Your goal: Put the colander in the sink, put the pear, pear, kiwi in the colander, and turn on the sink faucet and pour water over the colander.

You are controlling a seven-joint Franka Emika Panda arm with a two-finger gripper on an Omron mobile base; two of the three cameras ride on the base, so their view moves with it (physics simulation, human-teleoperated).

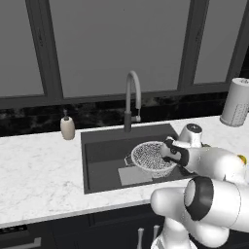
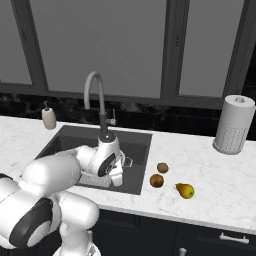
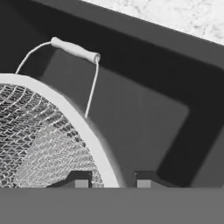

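Your gripper (image 3: 108, 180) straddles the rim of the colander (image 3: 39, 131), one finger inside the mesh and one outside, pinching it low inside the sink (image 3: 144, 122), so the bowl lies to your left and ahead.

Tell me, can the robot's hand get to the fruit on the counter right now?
Probably not yet. The gripper straddles the colander rim down in the sink. The pear lies unblocked on the counter nearby.
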